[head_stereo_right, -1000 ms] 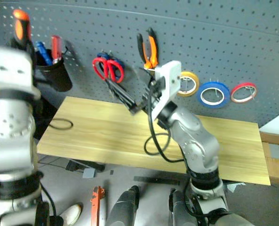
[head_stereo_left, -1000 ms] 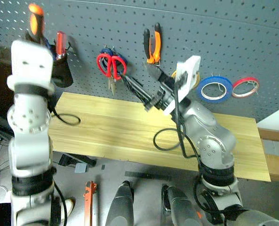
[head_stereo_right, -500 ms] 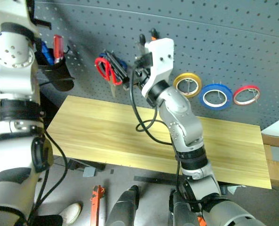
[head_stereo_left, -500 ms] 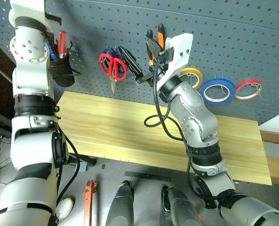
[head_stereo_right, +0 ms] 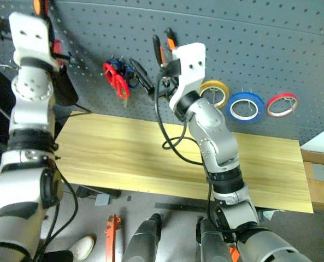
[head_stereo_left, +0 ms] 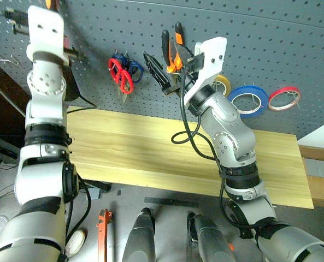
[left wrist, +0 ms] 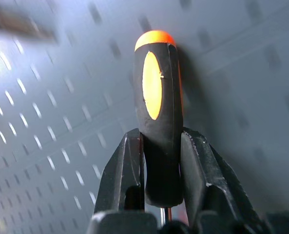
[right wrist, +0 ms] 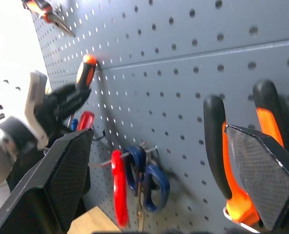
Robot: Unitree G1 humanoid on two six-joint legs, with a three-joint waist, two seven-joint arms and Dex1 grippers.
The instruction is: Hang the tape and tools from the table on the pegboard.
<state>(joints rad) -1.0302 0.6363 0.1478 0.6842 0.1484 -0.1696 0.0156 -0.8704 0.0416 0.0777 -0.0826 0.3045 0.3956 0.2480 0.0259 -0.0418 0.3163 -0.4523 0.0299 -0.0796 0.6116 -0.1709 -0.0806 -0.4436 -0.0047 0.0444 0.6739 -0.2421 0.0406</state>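
Screwdriver (left wrist: 157,122), pinched by its handle in the closed left gripper (left wrist: 159,161) up against the pegboard (head_stereo_left: 271,43), could slip and drop if released off its holder, while the right gripper (right wrist: 163,161) gapes empty by the hung pliers (head_stereo_left: 171,52).

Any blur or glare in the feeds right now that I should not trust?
Left wrist view: the screwdriver in the left pincer is sharp, while the pegboard behind smears into streaks, with a bright patch at one edge. Right wrist view: washed-out white along one side; the right pincer's fingers sit soft and close, the pliers are readable. Right eye view: the left arm's top is slightly blurred.
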